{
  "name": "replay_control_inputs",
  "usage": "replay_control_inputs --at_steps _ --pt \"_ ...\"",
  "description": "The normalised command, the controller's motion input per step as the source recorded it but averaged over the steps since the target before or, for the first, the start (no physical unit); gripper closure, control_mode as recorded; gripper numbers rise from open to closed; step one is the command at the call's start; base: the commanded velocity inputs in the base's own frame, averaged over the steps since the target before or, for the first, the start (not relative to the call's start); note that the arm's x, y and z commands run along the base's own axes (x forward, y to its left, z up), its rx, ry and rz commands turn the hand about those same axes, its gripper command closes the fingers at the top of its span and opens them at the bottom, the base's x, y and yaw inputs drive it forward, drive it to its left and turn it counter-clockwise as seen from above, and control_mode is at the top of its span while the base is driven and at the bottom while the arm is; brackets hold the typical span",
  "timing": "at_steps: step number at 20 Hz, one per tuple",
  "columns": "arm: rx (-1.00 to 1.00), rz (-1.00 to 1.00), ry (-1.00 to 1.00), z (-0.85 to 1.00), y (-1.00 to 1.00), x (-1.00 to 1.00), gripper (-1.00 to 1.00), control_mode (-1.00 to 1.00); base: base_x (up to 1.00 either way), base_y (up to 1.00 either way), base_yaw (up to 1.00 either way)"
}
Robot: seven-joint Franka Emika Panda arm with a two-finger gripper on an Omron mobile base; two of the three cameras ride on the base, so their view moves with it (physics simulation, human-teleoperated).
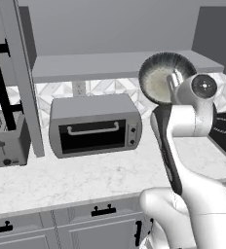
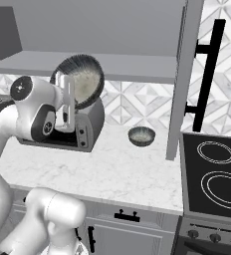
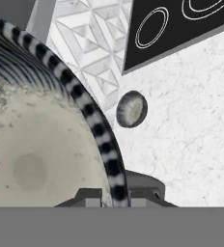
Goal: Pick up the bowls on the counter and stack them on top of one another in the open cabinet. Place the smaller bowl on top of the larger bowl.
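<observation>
Now hand [image 1: 172, 82] clamps larger bowl [image 1: 160, 78] rim, tipped upright above toaster oven [image 1: 94, 125]; smaller bowl [image 2: 141, 136] on table [image 2: 122, 172] right, near cabinet door [image 2: 184, 74].

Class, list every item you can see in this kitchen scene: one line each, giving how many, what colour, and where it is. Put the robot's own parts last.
larger bowl: 1, dark grey with pale streaks, held tilted on edge in front of the cabinet shelf.
smaller bowl: 1, dark grey, on the counter right of the toaster oven.
open cabinet: 1, grey, on the wall above the counter; doors have black handles.
toaster oven: 1, silver, at the back of the counter.
toaster: 1, silver, left of the toaster oven.
counter: 1, white marble-look, above grey drawers.
cooktop: 1, black, right end of the counter.
gripper: 1, white with dark fingers, shut on the larger bowl's rim.
</observation>
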Motion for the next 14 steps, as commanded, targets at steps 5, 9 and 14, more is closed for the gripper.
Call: replay_control_inputs --at_steps 5,9,14 --pt "0.0 0.09 -0.07 0.58 0.0 0.07 1.0 -1.0 0.0 0.0 0.0" --pt "0.01 0.07 -0.07 0.54 0.0 0.38 1.0 -1.0 0.0 0.0 0.0" --pt "0.03 0.06 -0.01 0.39 0.0 0.59 1.0 -1.0 0.0 0.0 0.0"
